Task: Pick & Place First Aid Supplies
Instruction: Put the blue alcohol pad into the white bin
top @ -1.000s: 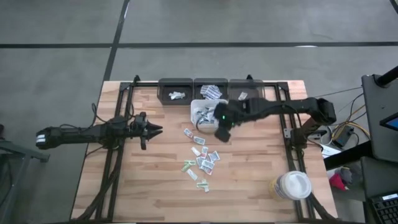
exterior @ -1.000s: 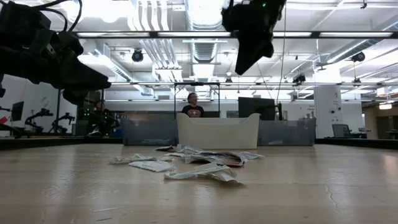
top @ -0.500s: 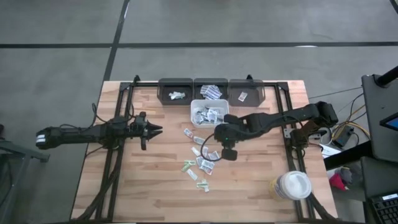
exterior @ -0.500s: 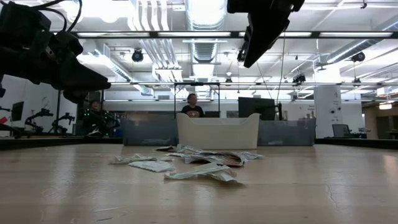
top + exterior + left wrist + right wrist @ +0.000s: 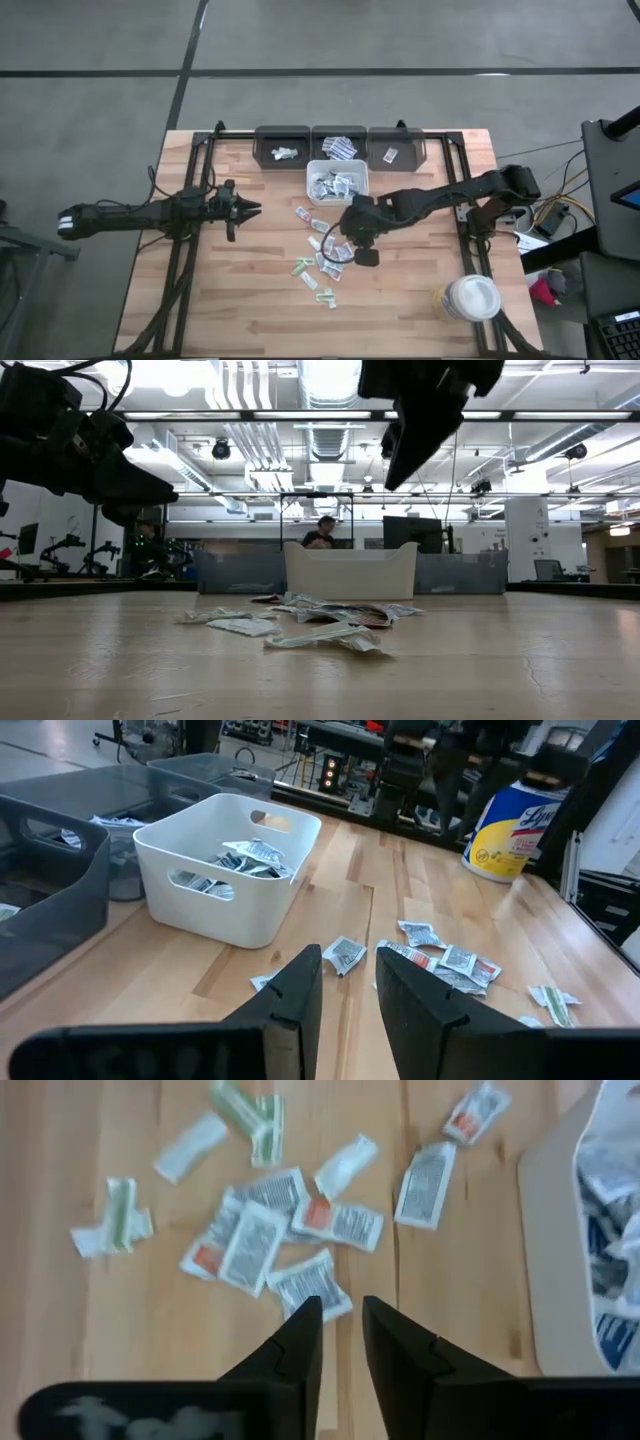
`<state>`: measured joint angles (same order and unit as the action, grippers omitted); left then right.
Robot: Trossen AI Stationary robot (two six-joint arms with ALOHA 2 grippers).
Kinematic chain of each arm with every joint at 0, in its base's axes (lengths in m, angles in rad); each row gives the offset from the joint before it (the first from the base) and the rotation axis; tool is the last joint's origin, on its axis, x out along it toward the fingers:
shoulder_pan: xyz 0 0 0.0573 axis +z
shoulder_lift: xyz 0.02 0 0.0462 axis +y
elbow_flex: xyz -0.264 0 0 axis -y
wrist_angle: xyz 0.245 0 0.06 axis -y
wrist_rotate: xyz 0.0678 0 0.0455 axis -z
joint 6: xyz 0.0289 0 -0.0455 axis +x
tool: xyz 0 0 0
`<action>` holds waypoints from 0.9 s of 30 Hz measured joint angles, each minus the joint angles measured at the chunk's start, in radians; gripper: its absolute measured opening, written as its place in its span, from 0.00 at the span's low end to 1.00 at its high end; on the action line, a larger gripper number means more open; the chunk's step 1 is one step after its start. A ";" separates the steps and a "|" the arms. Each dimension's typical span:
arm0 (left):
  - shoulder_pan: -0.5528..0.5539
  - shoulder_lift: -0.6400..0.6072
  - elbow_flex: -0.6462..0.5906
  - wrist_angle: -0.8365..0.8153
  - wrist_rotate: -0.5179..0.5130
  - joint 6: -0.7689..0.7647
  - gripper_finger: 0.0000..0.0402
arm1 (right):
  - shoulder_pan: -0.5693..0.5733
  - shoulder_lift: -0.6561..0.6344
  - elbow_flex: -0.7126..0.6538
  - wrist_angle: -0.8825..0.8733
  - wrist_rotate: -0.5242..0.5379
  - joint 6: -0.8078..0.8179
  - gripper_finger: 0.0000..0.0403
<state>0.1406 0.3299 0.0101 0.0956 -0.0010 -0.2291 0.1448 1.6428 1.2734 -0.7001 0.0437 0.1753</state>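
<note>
Sachets [image 5: 325, 255] lie flat and loose on the wooden plank tabletop [image 5: 250, 310], strewn in a ragged line that runs away from the white bin [image 5: 337, 182] toward the near edge, each turned its own way with no shared long axis. More fill that bin (smooth plastic with slotted handles), and the three dark bins [image 5: 338, 146] behind it hold a few. They are thin crinkled packets, white with grey print, a few greenish. The right gripper [image 5: 338, 1342] hangs above the scatter, jaws slightly parted and empty, one sachet just beyond the tips. The left gripper [image 5: 348, 982] waits well apart, likewise slightly parted, empty.
</note>
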 joint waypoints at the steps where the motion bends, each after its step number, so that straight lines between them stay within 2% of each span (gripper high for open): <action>1: 0.000 0.000 0.000 0.000 0.000 0.000 0.23 | 0.000 0.012 -0.002 -0.002 0.000 -0.001 0.20; 8: 0.000 0.002 0.000 -0.001 0.000 -0.003 0.23 | 0.000 0.122 0.001 0.011 -0.022 -0.063 0.32; 13: 0.000 0.004 0.000 -0.002 0.000 -0.009 0.23 | -0.001 0.195 0.011 0.010 -0.018 -0.125 0.37; 27: 0.000 0.006 0.000 -0.001 0.000 -0.015 0.23 | -0.001 0.298 0.015 0.057 -0.017 -0.135 0.36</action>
<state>0.1406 0.3363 0.0105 0.0944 -0.0010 -0.2440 0.1440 1.9408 1.2884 -0.6426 0.0265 0.0402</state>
